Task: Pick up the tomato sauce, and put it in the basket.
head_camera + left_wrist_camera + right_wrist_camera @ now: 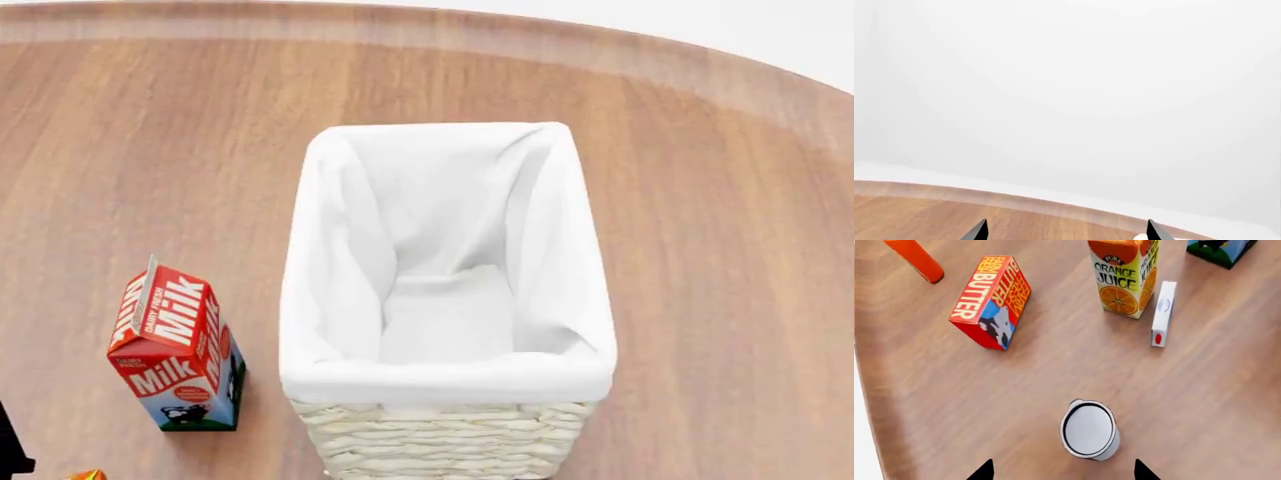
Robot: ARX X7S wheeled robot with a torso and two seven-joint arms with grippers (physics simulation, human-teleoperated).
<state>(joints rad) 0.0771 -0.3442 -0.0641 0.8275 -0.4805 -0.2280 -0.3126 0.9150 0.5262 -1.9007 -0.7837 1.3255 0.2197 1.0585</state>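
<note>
The can (1089,430) stands upright on the table (1021,400), its long axis vertical and its silver top facing the right wrist camera; from this steep angle only the lid and a sliver of pale side show, so its label cannot be read. It sits just ahead of the right gripper (1062,471), between the lines of the two dark fingertips, which are spread wide and touch nothing; only their tips enter the picture. Beyond the can lie a butter box (991,301), an orange juice carton (1124,275) and a small white box (1162,313) beside it, with an orange bottle (915,259) and another carton cut off at the edge. In the head view the basket (447,435) stands open, long axis running away from the robot, its liner bare inside; a milk carton (176,350) stands upright beside it. The can does not show there. The left gripper (1064,232) shows only two fingertips, set well apart, over the table edge against a blank wall.
</note>
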